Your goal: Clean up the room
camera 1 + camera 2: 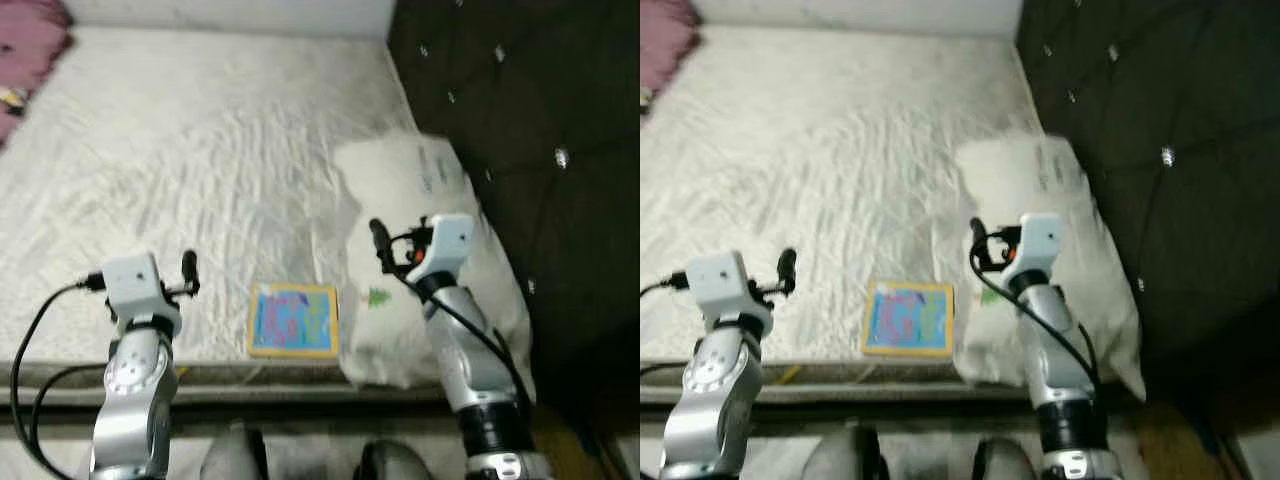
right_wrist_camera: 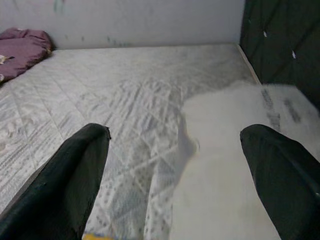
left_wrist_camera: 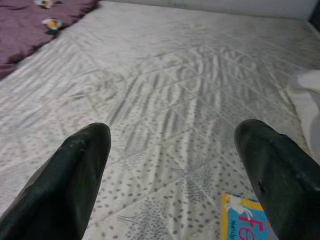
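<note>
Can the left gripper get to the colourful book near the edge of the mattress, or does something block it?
Probably yes. The left gripper is open and hovers over bare mattress, and the colourful book lies flat just beside it toward the robot's right. Nothing lies between them; the pillow is on the book's far side.

The purple blanket (image 1: 30, 50) is cut off by the left edge of the head views, so its full shape cannot be told. A small yellow and white thing (image 3: 51, 23) lies on it, too small to name. The colourful book (image 1: 293, 320) has print that is too blurred to read, and in the left wrist view the lower edge cuts it (image 3: 248, 220). The grey marks on the white pillow (image 1: 420, 250) are also not readable. The right arm hides part of the pillow. Two dark rounded shapes (image 1: 235, 455) at the lower edge are cut off and unclear.
</note>
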`<state>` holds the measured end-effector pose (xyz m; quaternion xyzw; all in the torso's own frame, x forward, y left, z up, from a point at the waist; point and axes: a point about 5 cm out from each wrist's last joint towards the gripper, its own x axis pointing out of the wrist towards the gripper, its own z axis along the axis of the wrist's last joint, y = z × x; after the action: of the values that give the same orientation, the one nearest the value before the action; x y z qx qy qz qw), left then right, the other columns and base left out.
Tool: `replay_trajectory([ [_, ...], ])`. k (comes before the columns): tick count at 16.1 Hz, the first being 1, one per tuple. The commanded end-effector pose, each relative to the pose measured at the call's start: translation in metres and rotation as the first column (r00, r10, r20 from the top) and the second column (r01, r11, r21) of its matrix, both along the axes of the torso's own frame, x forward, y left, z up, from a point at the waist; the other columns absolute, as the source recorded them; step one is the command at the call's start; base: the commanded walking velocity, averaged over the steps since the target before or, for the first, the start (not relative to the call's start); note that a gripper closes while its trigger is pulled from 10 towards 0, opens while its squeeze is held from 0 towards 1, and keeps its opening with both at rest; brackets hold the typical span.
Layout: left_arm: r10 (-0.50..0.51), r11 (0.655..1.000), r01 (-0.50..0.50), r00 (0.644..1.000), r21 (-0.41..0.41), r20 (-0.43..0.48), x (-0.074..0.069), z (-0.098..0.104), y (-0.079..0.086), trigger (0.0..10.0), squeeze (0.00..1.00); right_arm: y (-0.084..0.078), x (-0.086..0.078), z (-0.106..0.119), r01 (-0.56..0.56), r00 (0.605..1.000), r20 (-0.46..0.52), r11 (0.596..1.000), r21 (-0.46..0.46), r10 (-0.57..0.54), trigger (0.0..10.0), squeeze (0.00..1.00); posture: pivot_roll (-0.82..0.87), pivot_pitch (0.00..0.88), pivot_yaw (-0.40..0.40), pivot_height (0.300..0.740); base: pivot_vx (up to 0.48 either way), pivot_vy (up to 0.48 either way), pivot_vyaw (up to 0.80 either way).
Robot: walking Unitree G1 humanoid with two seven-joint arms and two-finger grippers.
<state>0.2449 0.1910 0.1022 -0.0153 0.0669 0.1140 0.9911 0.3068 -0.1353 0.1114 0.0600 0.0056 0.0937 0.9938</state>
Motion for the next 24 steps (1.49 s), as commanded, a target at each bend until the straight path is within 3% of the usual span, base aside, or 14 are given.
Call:
replay_trajectory([
  [1,0.009,1.0,-0.009,1.0,0.003,-0.01,-0.002,-0.003,-0.001,10.0,0.0,-0.003,0.002,0.001,0.0,1.0,0.0,1.0,-0.009,0.0,10.0,0.0,0.0,0.0,-0.033,0.74,0.0,0.0,0.0],
  [17,0.022,1.0,-0.021,1.0,0.007,-0.014,-0.003,-0.005,0.0,10.0,0.0,-0.004,0.001,0.001,0.003,1.0,-0.006,1.0,-0.012,-0.003,10.0,0.0,0.0,0.0,-0.033,0.74,0.0,0.0,0.0],
  [18,-0.036,0.997,0.037,0.999,-0.071,0.006,-0.002,-0.001,-0.009,10.0,0.0,-0.016,0.002,0.001,0.063,0.998,-0.027,0.997,-0.034,-0.063,10.0,0.0,-0.01,0.0,-0.03,0.74,0.0,0.48,-0.57],
  [24,-0.045,0.996,0.048,0.998,-0.07,0.047,0.001,0.004,-0.012,10.0,0.0,-0.018,0.002,0.001,0.06,0.998,-0.028,0.997,-0.044,-0.061,10.0,0.0,-0.01,0.0,-0.037,0.74,0.0,0.372,0.0],
])
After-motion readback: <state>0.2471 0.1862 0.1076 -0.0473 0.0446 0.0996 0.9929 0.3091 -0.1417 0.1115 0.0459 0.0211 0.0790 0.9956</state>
